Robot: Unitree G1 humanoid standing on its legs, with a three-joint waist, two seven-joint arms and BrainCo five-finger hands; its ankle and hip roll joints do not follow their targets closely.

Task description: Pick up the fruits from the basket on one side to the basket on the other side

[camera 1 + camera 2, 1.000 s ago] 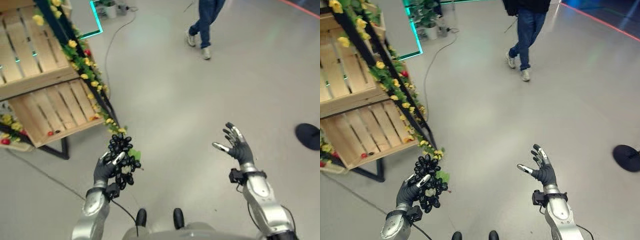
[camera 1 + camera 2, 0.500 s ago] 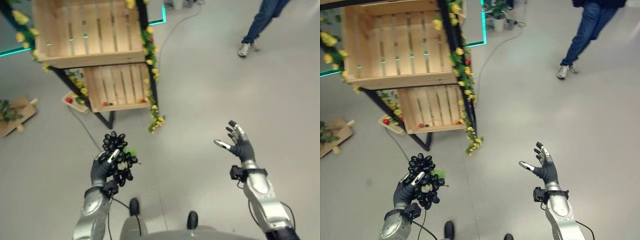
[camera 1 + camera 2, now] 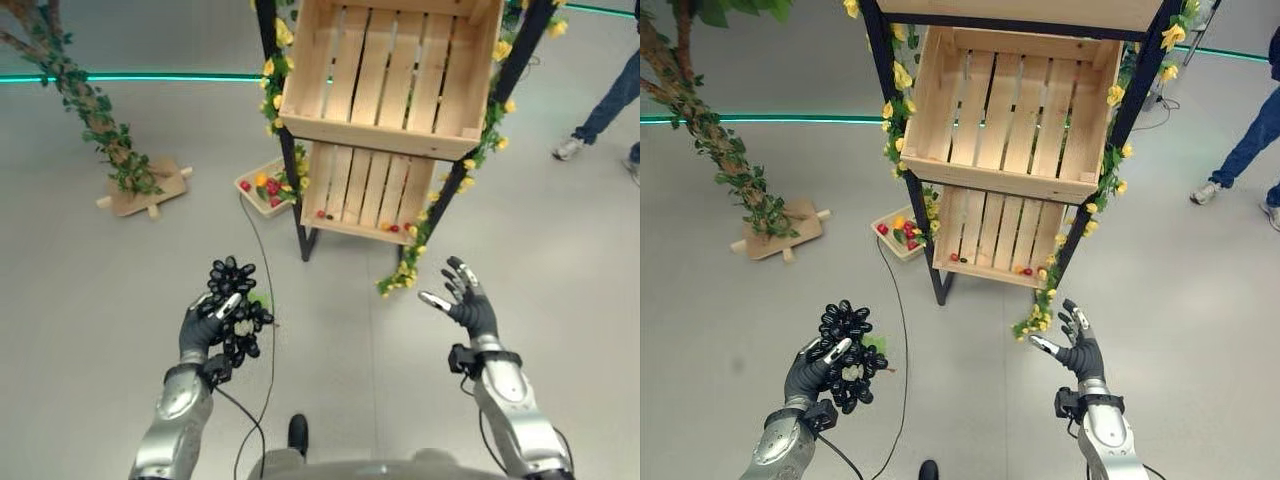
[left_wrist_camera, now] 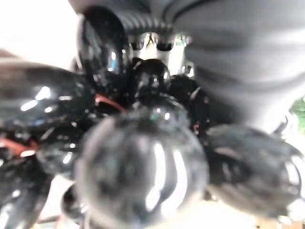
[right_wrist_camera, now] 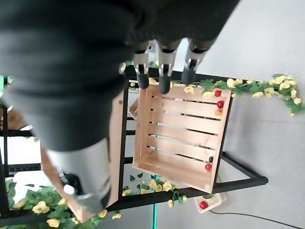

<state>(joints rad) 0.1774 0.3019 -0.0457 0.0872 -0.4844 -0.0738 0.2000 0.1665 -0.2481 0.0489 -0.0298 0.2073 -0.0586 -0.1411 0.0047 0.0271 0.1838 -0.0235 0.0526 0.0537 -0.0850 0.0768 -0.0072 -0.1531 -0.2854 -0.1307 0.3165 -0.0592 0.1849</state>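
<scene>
Rack [image 3: 880,60]: we're looking at a black frame wound with yellow flowers, standing on the floor [image 3: 760,310] ahead of us.
Upper crate [image 3: 1010,110]: wooden, tilted toward us on the rack.
Lower crate [image 3: 1000,235]: wooden, under the upper one, a few small red fruits [image 3: 1025,270] along its front edge.
Tree [image 3: 715,150]: leafy trunk on a wooden base, left of the rack.
Tray [image 3: 902,232]: on the floor by the rack's left leg, mixed fruit inside.
Grapes [image 3: 235,310]: dark bunch, up off the floor in our left hand [image 3: 200,330], fingers curled round it.
Right hand [image 3: 468,305]: raised, fingers spread, holding nothing.
Person's leg [image 3: 1245,145]: far right.
</scene>
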